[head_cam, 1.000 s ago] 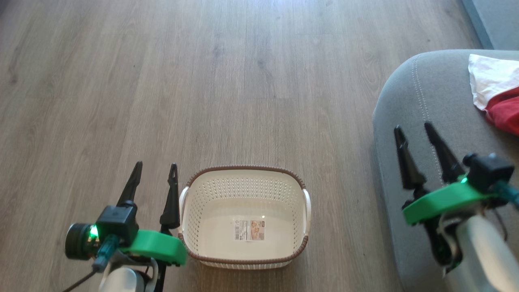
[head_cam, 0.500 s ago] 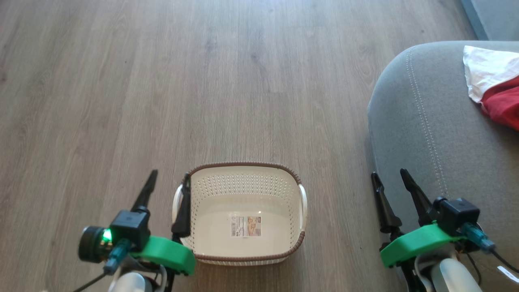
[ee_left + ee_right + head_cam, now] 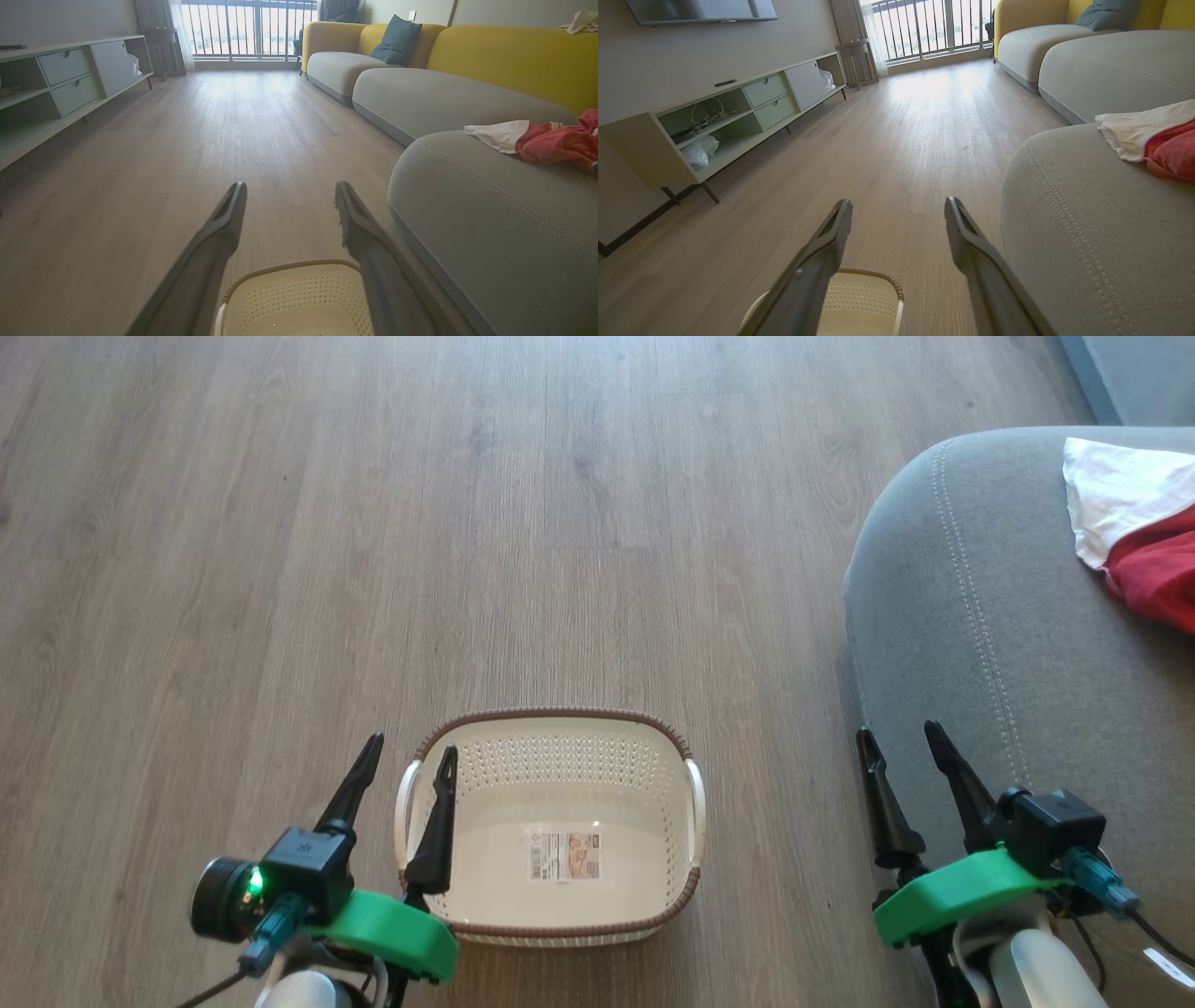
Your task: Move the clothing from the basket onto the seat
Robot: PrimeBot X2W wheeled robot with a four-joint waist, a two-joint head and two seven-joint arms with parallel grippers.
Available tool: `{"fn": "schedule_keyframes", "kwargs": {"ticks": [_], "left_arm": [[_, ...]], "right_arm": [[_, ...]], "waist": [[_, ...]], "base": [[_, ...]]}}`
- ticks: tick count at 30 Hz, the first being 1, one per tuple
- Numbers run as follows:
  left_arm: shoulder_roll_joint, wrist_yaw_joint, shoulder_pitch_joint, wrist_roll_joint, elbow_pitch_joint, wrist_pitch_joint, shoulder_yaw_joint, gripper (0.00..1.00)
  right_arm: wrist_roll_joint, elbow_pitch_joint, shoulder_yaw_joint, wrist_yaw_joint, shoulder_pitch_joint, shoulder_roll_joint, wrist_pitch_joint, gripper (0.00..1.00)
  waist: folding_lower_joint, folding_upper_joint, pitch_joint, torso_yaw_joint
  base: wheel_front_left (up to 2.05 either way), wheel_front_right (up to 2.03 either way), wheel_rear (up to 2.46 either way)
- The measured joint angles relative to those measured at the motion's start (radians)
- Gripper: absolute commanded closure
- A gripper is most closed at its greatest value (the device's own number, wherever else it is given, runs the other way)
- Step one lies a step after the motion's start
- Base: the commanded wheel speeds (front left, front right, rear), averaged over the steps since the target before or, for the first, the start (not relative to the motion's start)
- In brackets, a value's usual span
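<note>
The cream basket (image 3: 560,747) with a brown rim stands on the wooden floor, holding nothing but the label on its base. Red and white clothing (image 3: 1134,537) lies on the grey seat (image 3: 971,616) at the right. The same clothing (image 3: 537,140) shows in the left wrist view and as clothing (image 3: 1153,137) in the right wrist view. My left gripper (image 3: 414,754) is open, one finger over the basket's left rim. My right gripper (image 3: 901,735) hangs open at the seat's left edge, with nothing between its fingers.
A long low cabinet (image 3: 738,116) with drawers lines the wall across the floor. More grey sofa cushions (image 3: 420,93) with yellow backrests (image 3: 509,56) run toward a balcony window (image 3: 247,28). Open wooden floor (image 3: 467,523) lies beyond the basket.
My right gripper has pulled back from over the seat to its left edge. My left gripper has shifted right, so one finger now stands over the basket's rim. The view also shifted slightly.
</note>
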Motion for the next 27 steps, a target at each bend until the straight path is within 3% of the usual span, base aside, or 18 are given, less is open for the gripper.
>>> {"fn": "schedule_keyframes", "kwargs": {"ticks": [27], "left_arm": [[0.000,-0.008,0.004,-0.037,0.024,0.000,0.004,0.00]], "right_arm": [[-0.009,0.013,-0.001,0.000,-0.001,0.006,0.000,0.00]], "waist": [[0.0000,0.0000,-0.018,-0.005]], "base": [[0.00,0.00,0.00]]}}
